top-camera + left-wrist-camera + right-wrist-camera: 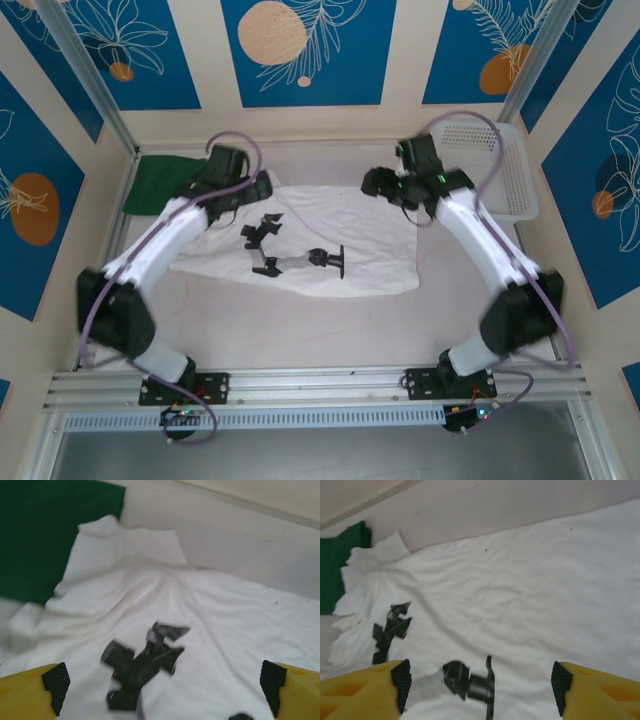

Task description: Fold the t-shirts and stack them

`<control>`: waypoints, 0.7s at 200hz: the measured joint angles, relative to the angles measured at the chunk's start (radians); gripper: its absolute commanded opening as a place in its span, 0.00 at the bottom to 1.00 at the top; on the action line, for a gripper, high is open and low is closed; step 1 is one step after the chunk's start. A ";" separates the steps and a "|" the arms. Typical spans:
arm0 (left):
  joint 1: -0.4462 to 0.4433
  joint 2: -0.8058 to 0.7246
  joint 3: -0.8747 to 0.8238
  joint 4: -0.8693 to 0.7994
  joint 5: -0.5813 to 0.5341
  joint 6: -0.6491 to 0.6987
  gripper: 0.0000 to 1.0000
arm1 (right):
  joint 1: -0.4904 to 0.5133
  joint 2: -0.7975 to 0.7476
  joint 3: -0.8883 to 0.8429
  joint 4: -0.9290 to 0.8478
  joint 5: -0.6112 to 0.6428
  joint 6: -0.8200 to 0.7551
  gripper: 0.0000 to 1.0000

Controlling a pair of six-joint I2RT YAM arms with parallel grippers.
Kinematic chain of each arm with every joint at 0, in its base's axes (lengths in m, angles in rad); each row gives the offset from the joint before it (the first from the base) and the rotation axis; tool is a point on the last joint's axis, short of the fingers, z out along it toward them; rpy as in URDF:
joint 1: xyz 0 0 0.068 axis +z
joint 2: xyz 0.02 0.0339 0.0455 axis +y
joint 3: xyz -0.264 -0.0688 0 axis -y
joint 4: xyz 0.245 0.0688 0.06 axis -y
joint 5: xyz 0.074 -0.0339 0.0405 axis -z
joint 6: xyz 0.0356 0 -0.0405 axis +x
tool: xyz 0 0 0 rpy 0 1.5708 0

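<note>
Yellow fingers (30, 692) tipped with black pads stand at the bottom corners of the left wrist camera. They are spread wide with nothing between them, so the left pincer (164, 685) is released. The right pincer (480, 682) is released too, its fingers apart above cloth.

Under both lies the white t-shirt (340, 235), spread flat and wrinkled on the table (300, 330). Seen from overhead, each pincer hangs over the shirt's far edge, the left near its far left corner and the right near its far right.

The wrist cameras show the black print (470, 680) as blurred jagged shapes, with no letters readable. From overhead it sits at the shirt's middle.

Farther back on the left, the green t-shirt (40, 530) lies neatly folded, its edge meeting a white sleeve. The overhead camera adds a white mesh basket (510, 170) in the far right corner.
</note>
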 measured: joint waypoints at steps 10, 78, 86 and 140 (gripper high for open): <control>0.000 -0.097 -0.129 0.009 -0.003 -0.019 0.95 | -0.012 -0.126 -0.150 0.028 -0.003 0.029 0.74; 0.178 -0.317 -0.615 0.006 0.126 -0.099 0.78 | -0.068 -0.354 -0.674 -0.036 -0.071 0.116 0.69; 0.196 -0.307 -0.616 0.021 0.149 -0.110 0.74 | -0.070 -0.342 -0.676 -0.026 -0.085 0.117 0.66; 0.243 -0.185 -0.616 0.155 0.232 -0.148 0.57 | -0.074 -0.087 -0.653 0.061 -0.139 0.124 0.51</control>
